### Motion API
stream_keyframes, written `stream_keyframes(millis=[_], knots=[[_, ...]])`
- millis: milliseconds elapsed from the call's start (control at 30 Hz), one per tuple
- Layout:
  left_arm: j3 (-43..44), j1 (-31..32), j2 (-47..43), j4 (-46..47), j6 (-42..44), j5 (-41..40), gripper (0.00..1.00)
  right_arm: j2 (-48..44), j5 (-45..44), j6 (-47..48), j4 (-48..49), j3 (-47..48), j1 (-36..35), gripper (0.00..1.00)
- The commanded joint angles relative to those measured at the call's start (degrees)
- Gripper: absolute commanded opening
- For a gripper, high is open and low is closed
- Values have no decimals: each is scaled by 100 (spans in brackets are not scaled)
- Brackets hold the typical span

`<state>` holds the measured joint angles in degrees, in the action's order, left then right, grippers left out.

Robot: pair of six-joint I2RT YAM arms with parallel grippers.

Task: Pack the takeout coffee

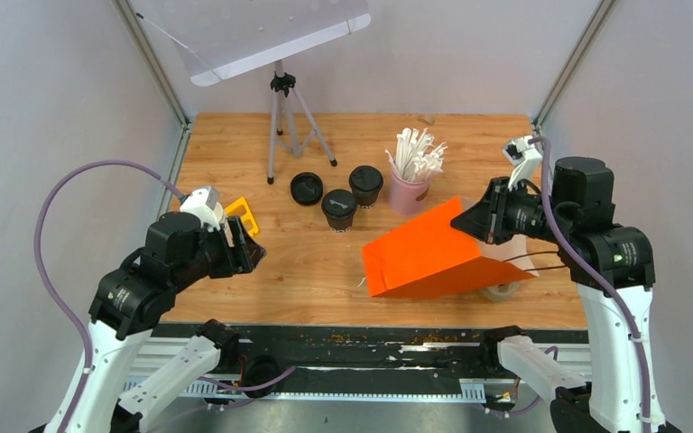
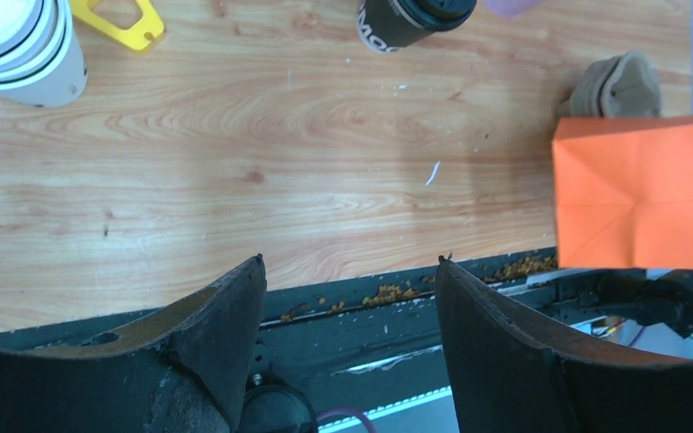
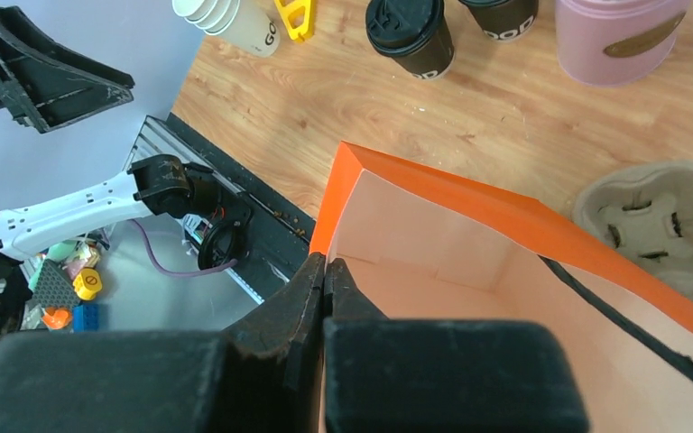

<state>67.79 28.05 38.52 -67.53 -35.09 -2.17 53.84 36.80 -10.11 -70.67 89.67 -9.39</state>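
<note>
Above the light wooden tabletop [image 1: 307, 262] the right gripper holds an orange paper bag [image 1: 424, 257] tilted with its mouth rightward, a beige pulp cup tray [image 3: 654, 221] below it, a pink cup [image 1: 408, 192] of white straws [image 1: 415, 153] behind, a yellow plastic piece [image 1: 244, 216] far left, and a small grey tripod [image 1: 286, 122] at the back.

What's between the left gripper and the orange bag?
Only bare wooden tabletop lies between the left gripper and the orange bag, shown in the top view.

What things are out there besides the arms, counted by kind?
Black-lidded paper cups: 2
Loose black plastic lid: 1
White paper cup stack: 1
Pink cup of straws: 1
Orange paper bag: 1
Brown pulp tray: 1
Yellow plastic piece: 1
Metal tripod: 1
Total: 9
</note>
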Motion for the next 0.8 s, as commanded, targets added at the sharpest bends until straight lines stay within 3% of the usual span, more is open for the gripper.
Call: stream_keyframes(millis=[0,300,567,767], knots=[[138,16,-54,444,-138,-125,76,0,-396,-346,299,-54,-302,0],[388,16,-47,328,-29,-691,76,747,-2764,-1222,903,-119,-3198,0],[395,16,-109,171,-26,-939,76,1967,-4305,-1578,1425,263,-4786,0],[404,16,-139,165,-106,-1017,76,2699,-4674,-1894,1676,849,-5091,0]])
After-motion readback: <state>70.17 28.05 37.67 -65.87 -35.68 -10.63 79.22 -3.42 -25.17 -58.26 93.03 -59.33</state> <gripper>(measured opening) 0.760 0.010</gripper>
